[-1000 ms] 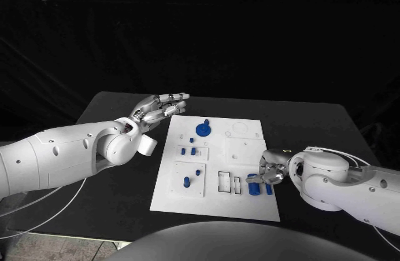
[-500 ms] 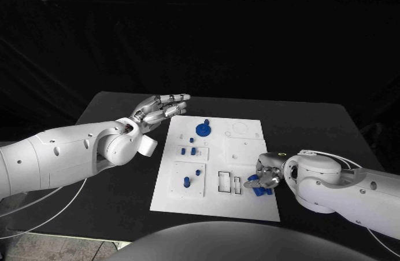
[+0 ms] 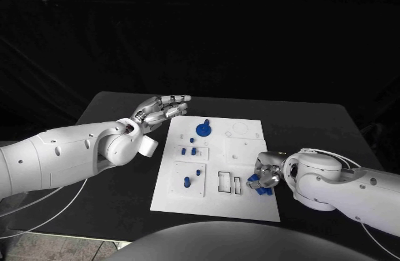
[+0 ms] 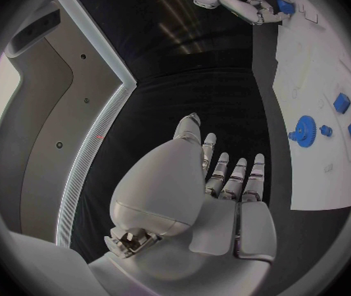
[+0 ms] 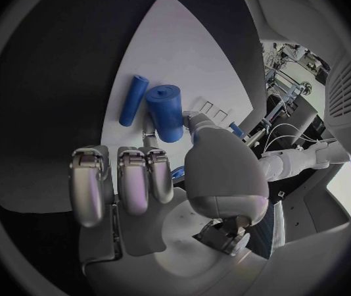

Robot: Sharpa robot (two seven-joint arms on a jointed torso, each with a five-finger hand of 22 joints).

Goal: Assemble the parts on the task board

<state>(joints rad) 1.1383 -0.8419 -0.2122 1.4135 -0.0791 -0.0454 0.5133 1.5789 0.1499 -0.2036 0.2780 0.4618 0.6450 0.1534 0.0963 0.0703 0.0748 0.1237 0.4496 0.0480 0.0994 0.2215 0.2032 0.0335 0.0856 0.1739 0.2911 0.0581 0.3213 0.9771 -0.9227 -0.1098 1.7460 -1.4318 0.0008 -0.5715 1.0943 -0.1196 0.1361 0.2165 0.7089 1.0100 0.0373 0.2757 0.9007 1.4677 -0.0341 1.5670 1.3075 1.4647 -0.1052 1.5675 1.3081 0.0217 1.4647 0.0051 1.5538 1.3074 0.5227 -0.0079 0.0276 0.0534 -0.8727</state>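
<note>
On the black table [image 3: 108,157] from the head camera: white task board [image 3: 250,203] sits mid-table. Left hand [image 3: 160,107] hovers past the board's far-left corner, palm turned sideways, fingers nearly straight and close together, holding nothing. Right hand [image 3: 265,171] is down at the board's near-right part, fingers curled over a cluster of blue parts [image 3: 260,188]. Contact with them looks likely, but I can't tell if it has a real grip. Blue gear [image 3: 203,128] stands near the far edge of the board, small blue pegs [image 3: 189,151] closer in, two more blue pegs [image 3: 186,182] in the near-left panel. Two empty rectangular slots [image 3: 226,182] lie just left of the right hand.

Left wrist camera: left hand [image 4: 225,184] flat and extended, fingers side by side, nothing in it, over bare table beside the board [image 4: 307,177]. Gear [image 4: 304,131] and two square blue pieces [image 4: 346,115] visible on the board. Right hand [image 4: 254,0] shows far off at the board's other end.

Right wrist camera: right hand [image 5: 163,191] with fingers [image 5: 130,181] bent inward. A thick blue cylinder [image 5: 165,114] and a thinner blue rod [image 5: 132,100] lie side by side on the board [image 5: 192,52] at the fingertips; the cylinder sits between the thumb and one fingertip. Not lifted.
</note>
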